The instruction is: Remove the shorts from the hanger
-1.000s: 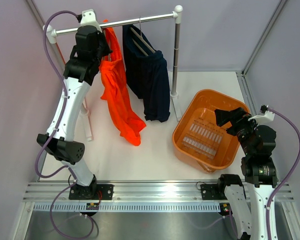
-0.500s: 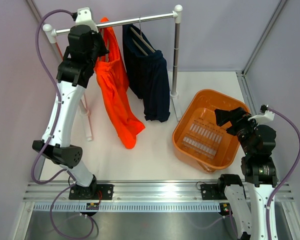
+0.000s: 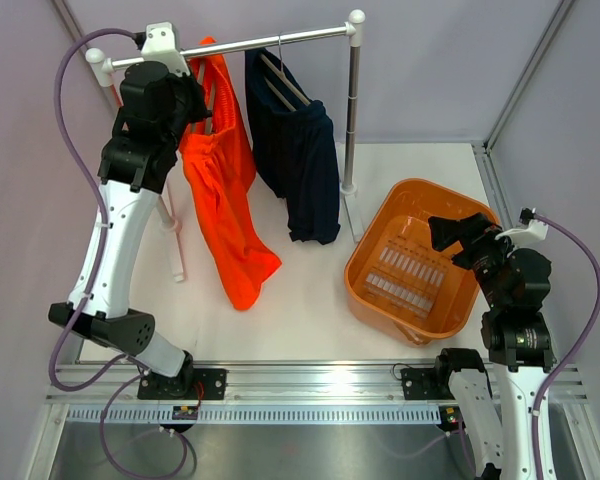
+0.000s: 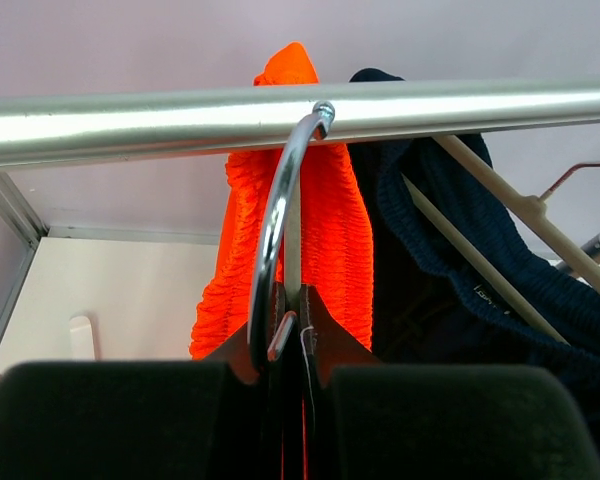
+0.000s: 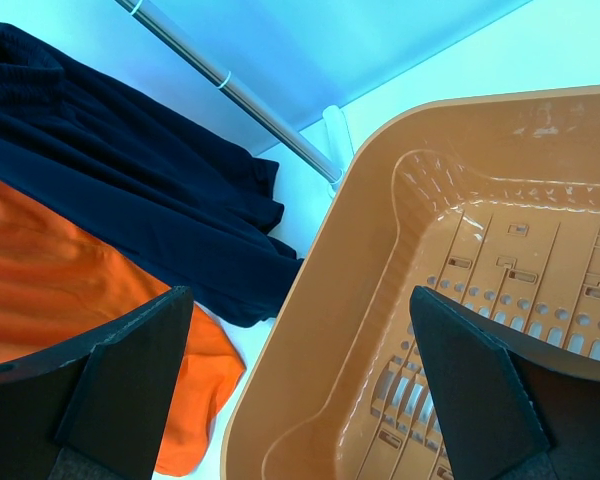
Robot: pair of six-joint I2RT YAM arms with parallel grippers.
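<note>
Orange shorts [image 3: 225, 200] hang from a wooden hanger [image 4: 329, 335] whose metal hook [image 4: 275, 220] is off the silver rail [image 3: 260, 42], in front of it. My left gripper [image 3: 195, 105] is up at the rail's left end, shut on that hanger just below the hook; in the left wrist view the gripper [image 4: 290, 365] has the hanger pinched between its black fingers. Navy shorts [image 3: 300, 160] hang on a second hanger to the right. My right gripper [image 3: 450, 235] is open and empty above the orange basket [image 3: 380, 230].
The rail's right post [image 3: 352, 110] stands between the navy shorts and the basket. The rack's left post [image 3: 172, 225] stands beside my left arm. Walls close in on the left, back and right. The right wrist view shows the basket's wall [image 5: 310, 300].
My left gripper has moved left along the rail with the hanger, and the orange shorts have swung left, away from the navy shorts. The right arm has not moved.
</note>
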